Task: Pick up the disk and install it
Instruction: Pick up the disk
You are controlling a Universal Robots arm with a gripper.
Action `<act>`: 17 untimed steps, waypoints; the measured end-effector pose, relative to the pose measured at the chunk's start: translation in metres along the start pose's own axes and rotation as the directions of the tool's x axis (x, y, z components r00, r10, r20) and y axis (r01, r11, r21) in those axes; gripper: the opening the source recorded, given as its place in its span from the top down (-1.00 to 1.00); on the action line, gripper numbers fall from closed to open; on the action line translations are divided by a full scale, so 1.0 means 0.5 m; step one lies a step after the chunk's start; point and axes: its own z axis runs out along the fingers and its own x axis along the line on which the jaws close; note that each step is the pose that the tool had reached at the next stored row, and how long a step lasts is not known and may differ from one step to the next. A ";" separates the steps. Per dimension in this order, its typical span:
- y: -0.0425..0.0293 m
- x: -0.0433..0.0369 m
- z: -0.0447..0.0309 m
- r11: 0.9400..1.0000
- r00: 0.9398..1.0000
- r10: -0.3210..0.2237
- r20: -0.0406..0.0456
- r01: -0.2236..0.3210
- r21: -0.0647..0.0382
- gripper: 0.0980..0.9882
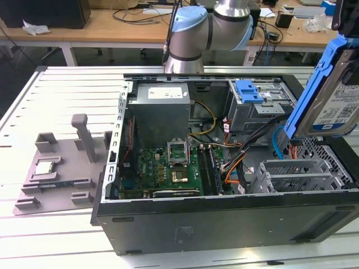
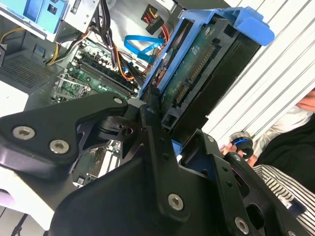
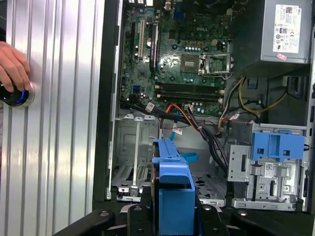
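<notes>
The disk (image 1: 335,109), a silver drive with a white-and-blue label in a blue plastic carrier, hangs tilted in the air above the end of the open computer case (image 1: 224,230) at the exterior view's right. My gripper (image 1: 343,25) is shut on its upper end. In the second wrist view the black fingers (image 2: 147,123) clamp the carrier, and the disk (image 2: 197,73) shows its circuit-board side and connector. In the first wrist view the carrier's blue edge (image 3: 172,187) stands between the fingers (image 3: 142,209), over the metal drive bay (image 3: 135,152) of the case.
Inside the case lie the motherboard (image 1: 168,165), a grey power supply (image 1: 160,109), orange and black cables (image 1: 235,162) and a drive cage with a blue bracket (image 1: 249,89). A grey fixture tray (image 1: 56,168) sits at the exterior view's left. A person's hand (image 3: 12,69) rests on a button.
</notes>
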 end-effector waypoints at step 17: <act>0.013 0.040 0.029 1.000 1.000 0.000 0.000 0.000 0.000 0.39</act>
